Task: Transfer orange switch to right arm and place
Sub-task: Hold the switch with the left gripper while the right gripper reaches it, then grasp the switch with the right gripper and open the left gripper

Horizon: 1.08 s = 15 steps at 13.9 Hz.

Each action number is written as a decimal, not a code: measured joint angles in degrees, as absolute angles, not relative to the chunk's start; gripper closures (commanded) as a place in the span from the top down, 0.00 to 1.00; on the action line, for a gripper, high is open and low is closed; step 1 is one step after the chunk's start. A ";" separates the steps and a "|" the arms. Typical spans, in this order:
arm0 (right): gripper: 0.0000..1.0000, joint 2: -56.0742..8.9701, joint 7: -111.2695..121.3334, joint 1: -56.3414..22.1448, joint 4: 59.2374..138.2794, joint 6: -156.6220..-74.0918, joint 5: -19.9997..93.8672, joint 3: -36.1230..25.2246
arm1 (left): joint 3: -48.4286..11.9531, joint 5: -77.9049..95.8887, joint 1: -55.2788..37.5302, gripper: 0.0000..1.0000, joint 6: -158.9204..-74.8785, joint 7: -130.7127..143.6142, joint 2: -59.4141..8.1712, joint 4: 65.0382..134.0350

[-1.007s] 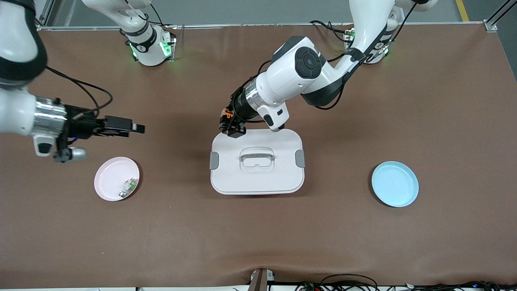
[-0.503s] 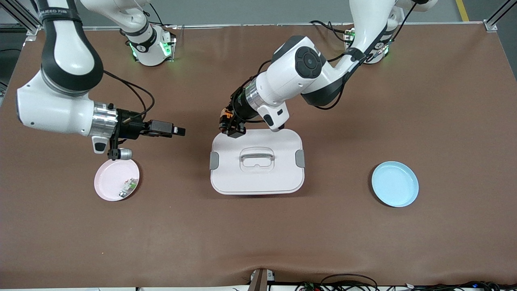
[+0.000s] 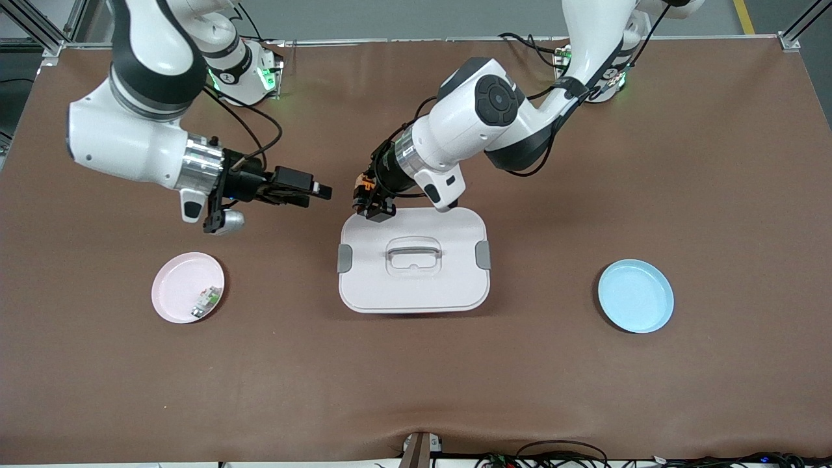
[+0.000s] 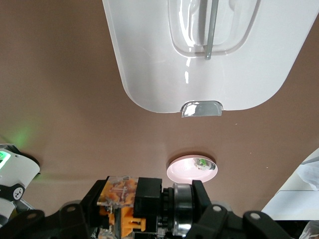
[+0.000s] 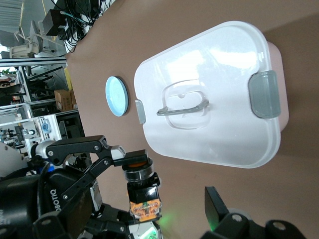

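Left gripper (image 3: 372,207), frame centre, clamped on the tiny black-and-orange push-button switch (image 4: 142,199) above the white lidded box (image 3: 413,286); right gripper (image 3: 312,193) alongside, jaws spread, empty. Switch looks light, rigid, small — take the exposed black body, probably

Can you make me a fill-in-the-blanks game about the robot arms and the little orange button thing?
1. The left end effector is shut on the tiny black-and-orange push-button switch, over the white lidded box's ____.
2. The right end effector is ____.
3. The small white-and-green part lies on the round ____ plate.
4. The round light-blue plate holds ____.

Missing words: corner; open; pink; nothing
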State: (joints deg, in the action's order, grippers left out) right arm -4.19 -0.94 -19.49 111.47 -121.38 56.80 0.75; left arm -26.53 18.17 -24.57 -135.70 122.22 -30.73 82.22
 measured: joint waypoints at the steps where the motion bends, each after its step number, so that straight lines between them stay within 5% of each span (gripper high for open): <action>1: 1.00 -4.19 -0.94 -20.69 112.07 -122.83 56.88 0.77 | -26.52 18.17 -24.57 0.29 -135.70 122.22 -30.73 82.22; 12: 1.00 -4.19 -1.01 -27.82 115.30 -132.35 56.97 0.60 | -26.41 17.98 -24.56 0.29 -136.34 122.22 -30.73 82.18; 15: 0.81 -4.19 -1.01 -27.82 115.32 -132.34 56.97 0.52 | -26.40 17.96 -24.56 0.29 -136.36 122.21 -30.73 82.18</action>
State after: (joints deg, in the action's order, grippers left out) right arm -4.19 -1.01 -27.82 115.32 -132.34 56.97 0.52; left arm -26.40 17.96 -24.56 -136.36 122.21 -30.73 82.18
